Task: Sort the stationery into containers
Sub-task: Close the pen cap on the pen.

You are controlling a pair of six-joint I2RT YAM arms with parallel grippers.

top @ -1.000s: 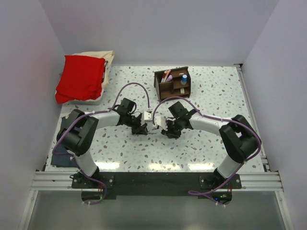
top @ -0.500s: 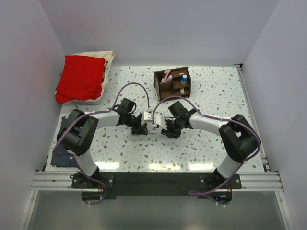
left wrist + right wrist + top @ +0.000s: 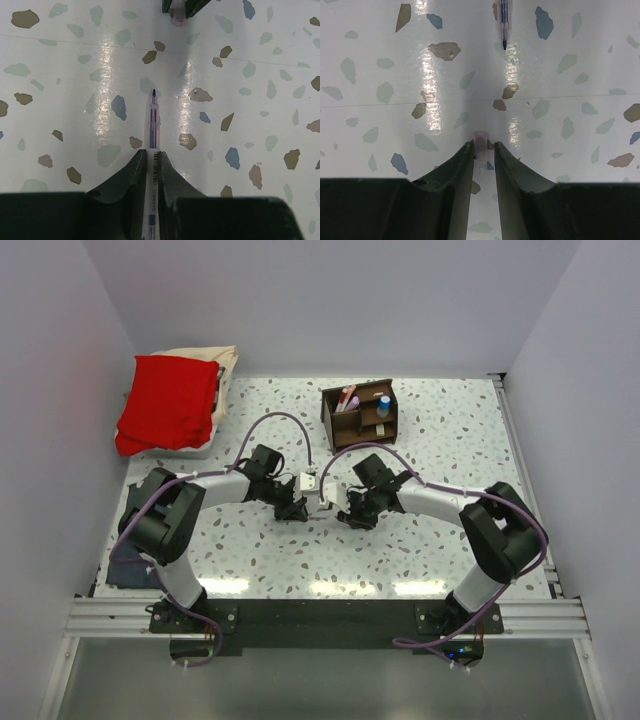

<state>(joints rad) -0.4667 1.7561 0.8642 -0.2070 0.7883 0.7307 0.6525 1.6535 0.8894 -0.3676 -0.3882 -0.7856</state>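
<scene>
My left gripper (image 3: 297, 508) (image 3: 153, 155) is shut on a clear pen with a blue tip (image 3: 152, 120), which points at the right gripper. My right gripper (image 3: 345, 512) (image 3: 483, 146) is closing on a small translucent pen cap (image 3: 480, 142), just above the table. The pen tip also shows at the top of the right wrist view (image 3: 504, 20), and the cap at the top of the left wrist view (image 3: 176, 15). Tip and cap are apart. The dark brown wooden organizer (image 3: 360, 412) stands behind them, with pink-red pens (image 3: 346, 398) and a blue-and-white cylinder (image 3: 383, 405) in it.
A red cloth (image 3: 168, 402) lies on a cream bundle at the back left. A folded blue-grey cloth (image 3: 128, 565) lies at the left edge near the left arm's base. White walls close in the speckled table (image 3: 450, 450) on three sides.
The right arm has shifted slightly. The left gripper keeps its hold, and both grippers stay facing each other in the middle of the table.
</scene>
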